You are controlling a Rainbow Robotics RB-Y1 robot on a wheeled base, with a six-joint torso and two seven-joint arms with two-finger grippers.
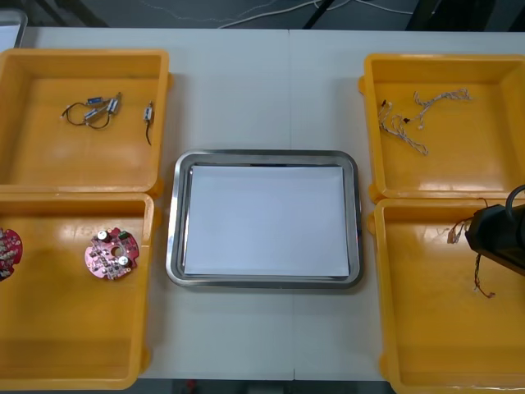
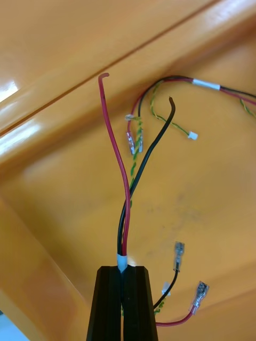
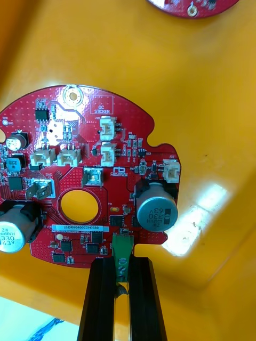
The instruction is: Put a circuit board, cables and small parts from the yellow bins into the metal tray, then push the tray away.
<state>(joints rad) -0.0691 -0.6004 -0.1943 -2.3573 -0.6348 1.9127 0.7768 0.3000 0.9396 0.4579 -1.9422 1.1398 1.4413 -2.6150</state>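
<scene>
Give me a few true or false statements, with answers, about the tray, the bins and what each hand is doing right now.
1. The metal tray holds cables. False: nothing lies in it.
2. The right hand is shut on a red and black cable. True.
3. The left hand hangs open. False: it is shut on the edge of a red circuit board.
4. The far left yellow bin holds small metal parts. True.

Bright, even light from overhead, so shadows on the worktop (image 1: 262, 90) are soft and faint. The metal tray (image 1: 173, 246) rim gleams, and the yellow bins (image 3: 213, 96) catch white glare patches up close (2 streaks on 1 wall).
</scene>
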